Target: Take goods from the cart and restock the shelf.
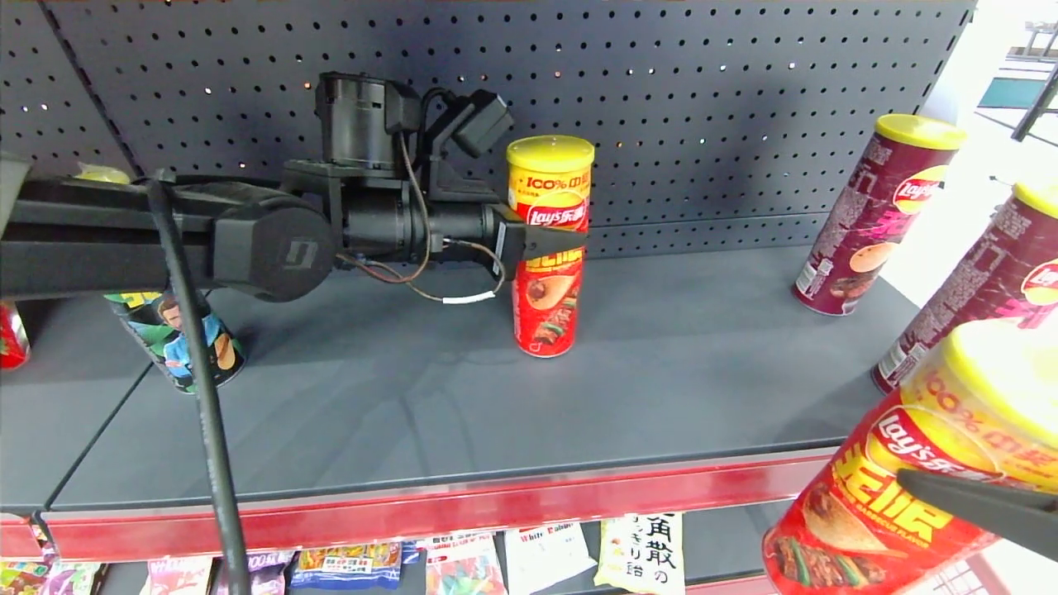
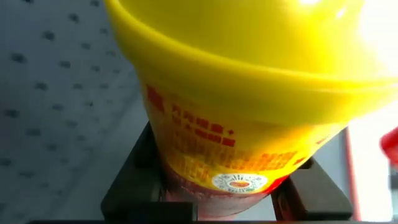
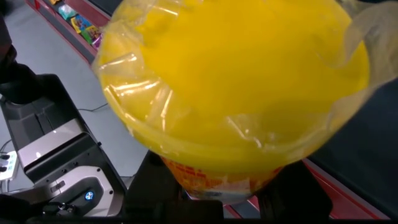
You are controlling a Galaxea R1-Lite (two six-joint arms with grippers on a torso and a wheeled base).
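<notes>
Two grippers each pinch a can of chips. The left gripper [image 1: 550, 235] comes in from the left, and its fingers clamp the upper half of a red can [image 1: 545, 310] with a yellow lid. This can stands upright on the grey shelf [image 1: 661, 372], mid-board and close to the pegboard [image 1: 702, 99] behind it. The right gripper [image 1: 934, 487] grips a second red can [image 1: 876, 504] of the same kind, tilted, in front of the shelf's red front edge at the right. A purple can [image 1: 876, 215] stands near the right end of the shelf, with another purple can [image 1: 967, 289] beside it, nearer the front. A green can [image 1: 178, 339] stands at the left behind the left arm. Snack packets [image 1: 545, 558] lie on the lower board.
</notes>
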